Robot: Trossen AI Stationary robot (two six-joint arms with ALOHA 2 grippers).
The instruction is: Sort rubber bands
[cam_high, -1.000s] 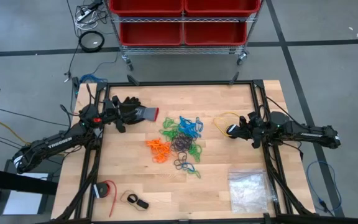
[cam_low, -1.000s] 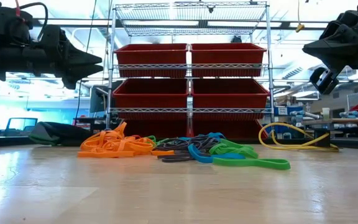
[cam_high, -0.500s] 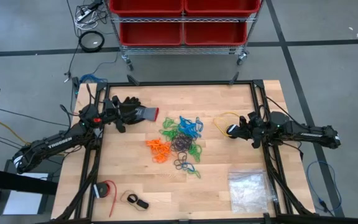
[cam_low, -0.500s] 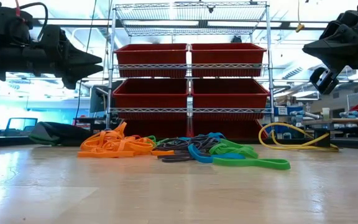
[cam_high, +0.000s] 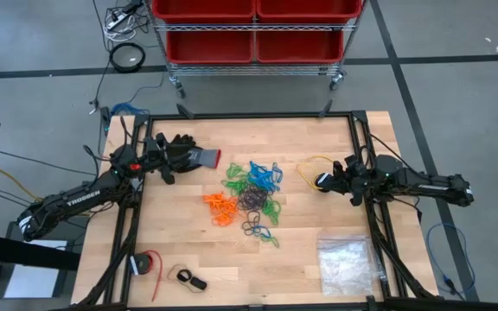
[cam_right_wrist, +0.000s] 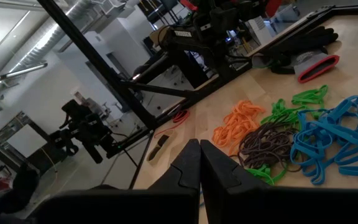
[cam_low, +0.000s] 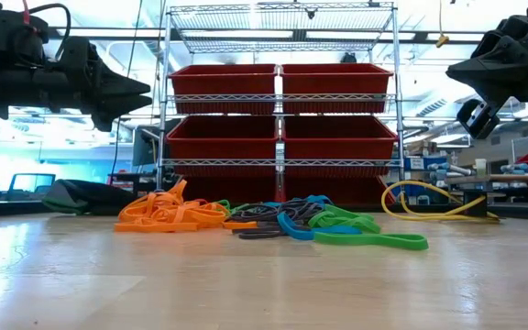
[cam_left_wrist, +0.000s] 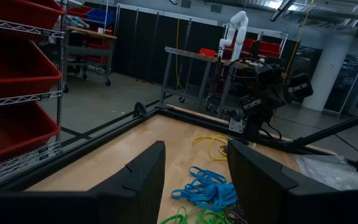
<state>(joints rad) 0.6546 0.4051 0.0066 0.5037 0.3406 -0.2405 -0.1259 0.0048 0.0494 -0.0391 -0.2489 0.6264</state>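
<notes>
I see the small thin orange, green, blue and black rubber bands (cam_high: 251, 199) piled mid-table. My left gripper (cam_high: 164, 164) hovers far-left with fingers spread and empty, over a black glove (cam_high: 184, 153). My right gripper (cam_high: 322, 181) hangs clenched, empty, beside a yellow cable (cam_high: 309, 164).

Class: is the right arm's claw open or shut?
Shut. In the right wrist view, the right claw has its two fingers pressed together, holding nothing.
</notes>
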